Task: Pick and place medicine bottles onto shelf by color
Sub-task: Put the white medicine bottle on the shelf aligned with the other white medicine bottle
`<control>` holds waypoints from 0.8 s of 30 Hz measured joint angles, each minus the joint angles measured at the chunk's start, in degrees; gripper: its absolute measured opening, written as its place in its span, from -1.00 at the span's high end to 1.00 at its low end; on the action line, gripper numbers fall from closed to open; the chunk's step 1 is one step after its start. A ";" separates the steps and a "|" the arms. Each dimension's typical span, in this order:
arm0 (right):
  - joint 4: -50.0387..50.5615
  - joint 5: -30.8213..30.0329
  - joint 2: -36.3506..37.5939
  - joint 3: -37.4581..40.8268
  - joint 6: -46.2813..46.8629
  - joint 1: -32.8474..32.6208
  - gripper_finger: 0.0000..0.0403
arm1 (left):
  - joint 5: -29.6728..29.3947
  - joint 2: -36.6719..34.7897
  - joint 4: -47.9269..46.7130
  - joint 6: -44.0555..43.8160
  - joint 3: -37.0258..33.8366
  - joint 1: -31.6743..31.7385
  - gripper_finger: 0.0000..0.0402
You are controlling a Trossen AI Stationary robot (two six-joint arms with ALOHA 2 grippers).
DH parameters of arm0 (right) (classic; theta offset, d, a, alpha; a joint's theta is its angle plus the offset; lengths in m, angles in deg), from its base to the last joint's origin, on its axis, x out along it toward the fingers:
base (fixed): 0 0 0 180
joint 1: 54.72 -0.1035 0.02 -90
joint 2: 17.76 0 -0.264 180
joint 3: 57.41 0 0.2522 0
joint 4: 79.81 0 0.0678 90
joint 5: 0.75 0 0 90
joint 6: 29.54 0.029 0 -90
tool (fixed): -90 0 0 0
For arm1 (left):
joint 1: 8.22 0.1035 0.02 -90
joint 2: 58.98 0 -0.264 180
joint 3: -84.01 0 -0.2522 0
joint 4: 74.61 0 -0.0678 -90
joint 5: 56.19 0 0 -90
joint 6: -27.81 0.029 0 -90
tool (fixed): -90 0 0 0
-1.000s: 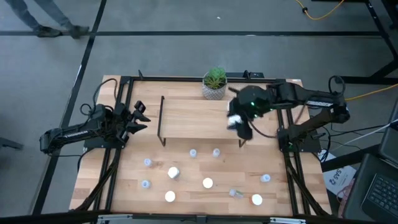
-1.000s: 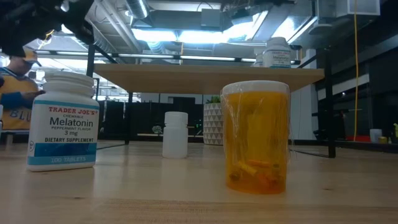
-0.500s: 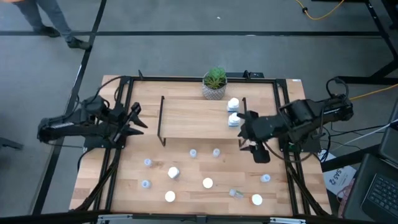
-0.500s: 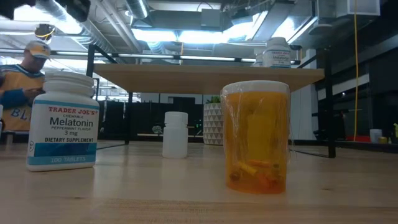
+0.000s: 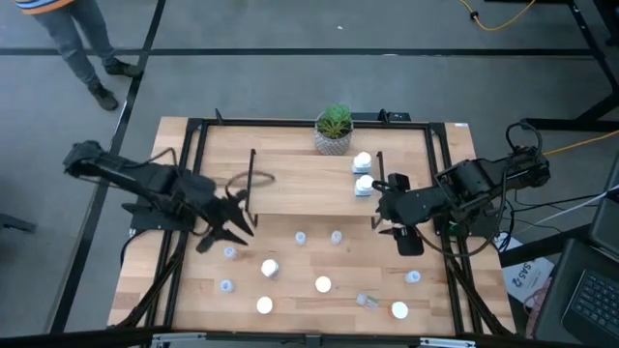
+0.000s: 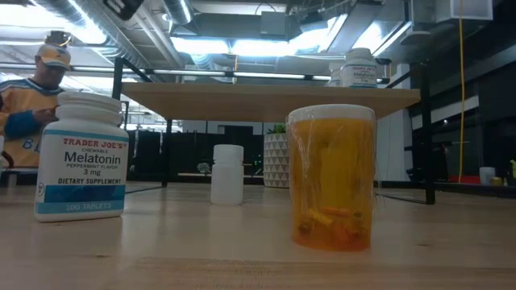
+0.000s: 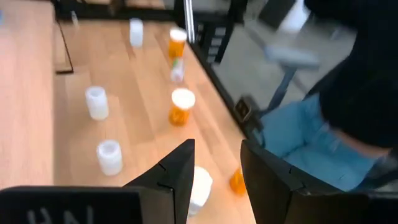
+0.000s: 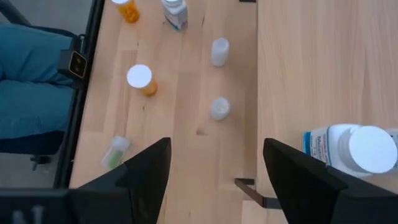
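The shelf (image 5: 305,184) is a light-wood board on black frames. Two white medicine bottles (image 5: 364,174) stand on its right end and also show in the right wrist view (image 8: 348,149). Several more bottles stand on the table in front of it, among them a white one (image 5: 270,268) and a small clear one (image 5: 229,252). My left gripper (image 5: 224,235) hangs open over the table by the shelf's left frame, above the clear bottle. My right gripper (image 5: 391,210) is open and empty beside the shelf's right frame. In the left wrist view a white bottle (image 7: 199,185) shows beyond my open left gripper (image 7: 217,180).
A potted plant (image 5: 334,130) stands behind the shelf. In the low view a Melatonin bottle (image 6: 81,157) and an orange bottle (image 6: 332,177) stand close to the camera. A person's legs (image 7: 311,124) are at the table's near edge. Another person (image 5: 77,29) walks beyond the far left corner.
My left gripper has swung from the table's left edge toward the middle and the near edge, ending over the bottles in front of the shelf's left frame. My right gripper has drawn back from over the shelf's right end toward the near right, uncovering the two white bottles there.
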 joint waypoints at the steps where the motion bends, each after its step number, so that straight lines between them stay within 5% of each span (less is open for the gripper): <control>1: 0.73 -0.01 0.00 -0.02 -0.03 0.00 -0.28 | -2.14 1.52 -1.50 0.33 1.36 -1.86 0.38; 10: 4.72 -0.02 0.00 0.00 3.57 0.02 -0.28 | -15.64 12.19 -13.84 -12.29 9.96 -14.21 0.38; 24: 3.64 0.38 0.02 0.02 13.66 -1.00 -0.28 | -17.36 28.14 -14.18 -28.33 10.19 -22.75 0.38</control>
